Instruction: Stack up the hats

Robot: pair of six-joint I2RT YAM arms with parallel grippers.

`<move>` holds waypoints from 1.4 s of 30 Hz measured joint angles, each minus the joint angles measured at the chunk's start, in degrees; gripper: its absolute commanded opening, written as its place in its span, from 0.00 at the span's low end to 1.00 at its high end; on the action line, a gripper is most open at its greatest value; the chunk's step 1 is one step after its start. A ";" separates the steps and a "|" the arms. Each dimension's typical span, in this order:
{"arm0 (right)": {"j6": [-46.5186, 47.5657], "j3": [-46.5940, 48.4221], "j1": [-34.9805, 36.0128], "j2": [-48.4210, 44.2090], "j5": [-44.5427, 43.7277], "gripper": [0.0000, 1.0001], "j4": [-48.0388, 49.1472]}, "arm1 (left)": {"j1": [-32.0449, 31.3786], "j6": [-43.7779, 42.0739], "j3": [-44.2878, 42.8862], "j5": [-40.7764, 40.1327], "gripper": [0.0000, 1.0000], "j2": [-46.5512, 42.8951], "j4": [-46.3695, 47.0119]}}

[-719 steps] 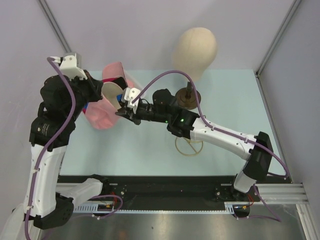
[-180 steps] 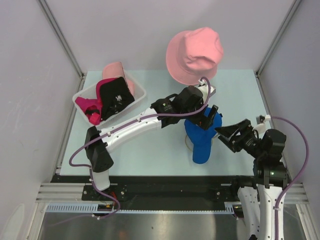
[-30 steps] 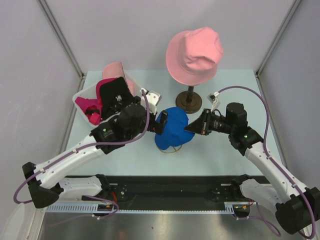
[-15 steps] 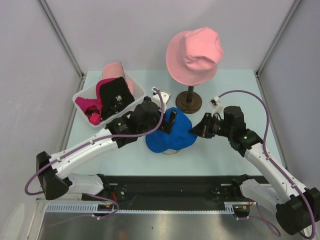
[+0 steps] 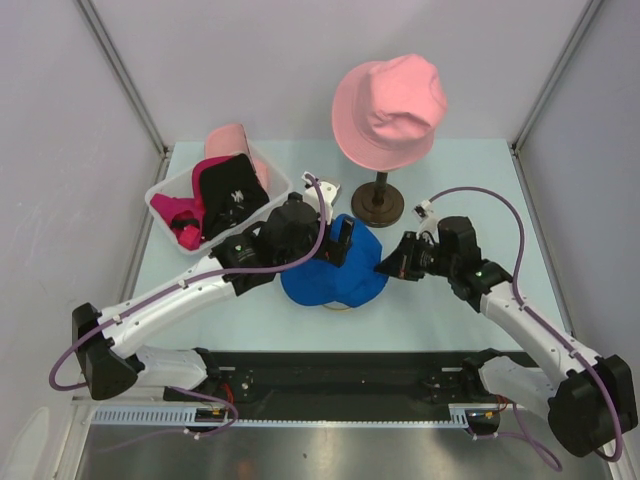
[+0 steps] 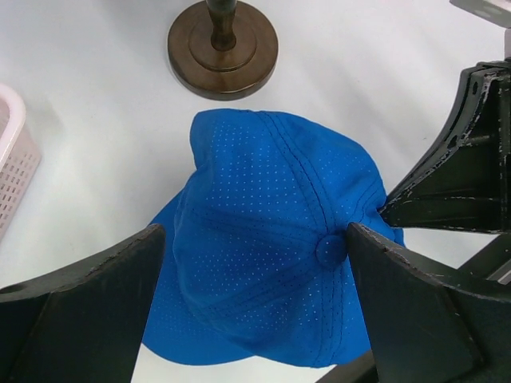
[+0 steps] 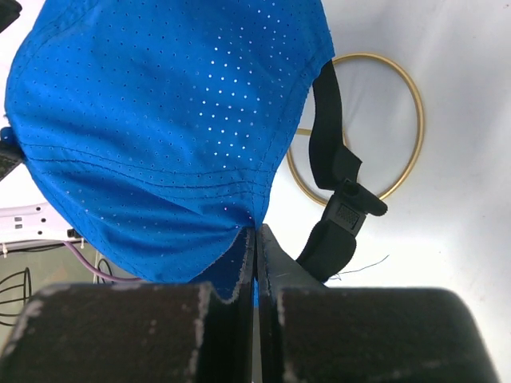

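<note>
**Desk:** Right fingers (image 7: 256,257), are they gripping anything?
**Photographer:** They are pinching the rim of the blue cap (image 5: 335,278). Left fingers (image 5: 343,240) are hovering above it, spread wide.
**Desk:** Where?
**Photographer:** It is sitting mid-bench (image 5: 470,172), near the bucket hat (image 5: 388,95).

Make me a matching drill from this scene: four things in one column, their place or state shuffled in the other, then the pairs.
1. blue cap
2. bucket hat
3. magenta cap
4. left gripper

A. in the white basket
B. edge pinched by the right gripper
C. open, above the blue cap
D. on top of the stand at the back

Pairs: 1-B, 2-D, 3-A, 4-C
</note>
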State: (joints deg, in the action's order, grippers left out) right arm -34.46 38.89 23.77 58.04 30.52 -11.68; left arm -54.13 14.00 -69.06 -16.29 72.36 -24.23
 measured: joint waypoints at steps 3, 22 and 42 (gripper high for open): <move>-0.02 -0.55 0.00 0.59 0.28 0.00 1.18 | 0.00 0.07 0.00 -0.02 1.00 0.00 -0.02; 1.20 -0.87 -3.26 -10.99 -1.70 0.83 -10.93 | 0.52 -0.52 0.00 -0.55 1.00 0.11 0.20; 1.53 1.51 -4.90 -9.25 -0.04 0.84 -11.39 | 1.03 -1.16 -6.93 -1.09 1.00 -0.04 0.09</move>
State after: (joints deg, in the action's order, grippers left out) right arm -32.93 40.40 18.87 48.80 30.48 -23.07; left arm -53.10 12.84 -75.99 -17.39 72.31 -24.14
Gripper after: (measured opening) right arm 0.842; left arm 0.996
